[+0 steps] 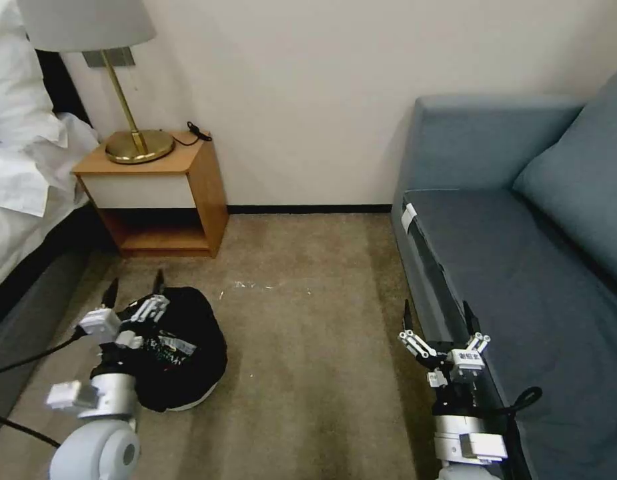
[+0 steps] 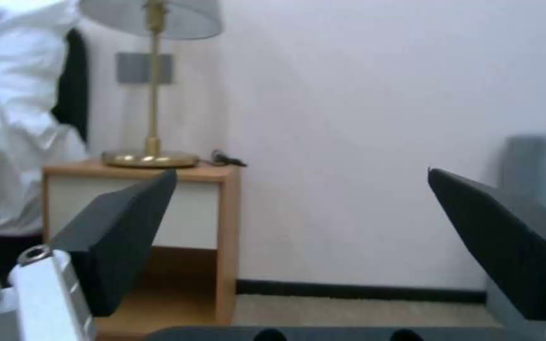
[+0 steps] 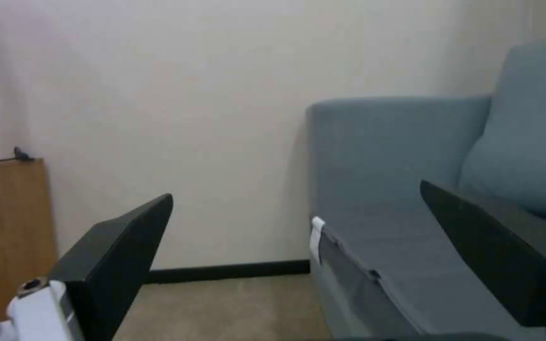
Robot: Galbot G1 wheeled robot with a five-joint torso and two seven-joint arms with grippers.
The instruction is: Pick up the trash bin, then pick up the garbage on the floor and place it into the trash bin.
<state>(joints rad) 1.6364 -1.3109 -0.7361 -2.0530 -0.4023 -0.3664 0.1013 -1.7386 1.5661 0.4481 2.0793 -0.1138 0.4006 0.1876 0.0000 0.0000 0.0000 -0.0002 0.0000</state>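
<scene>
A carpeted bedroom floor (image 1: 301,333) is seen, bounded by a pale wall, with a wooden nightstand (image 1: 158,193) carrying a brass lamp (image 1: 131,127) beside a bed on the robot's left and a blue sofa (image 1: 521,253) on its right. The trash bin (image 1: 188,340), lined with crinkled black plastic and showing a whitish base edge, is found on the carpet at the near left, in front of the nightstand. The left gripper (image 1: 135,288) is held over the bin's far-left edge, its jaws spread apart and nothing gripped between them. The right gripper (image 1: 437,312) is likewise released and empty, held beside the sofa's front edge, well apart from the bin. The bin is therefore judged to lie just below and slightly right of the left gripper, making the left arm clearly the nearer one. A few small whitish scraps can be made out on the visible carpet.
</scene>
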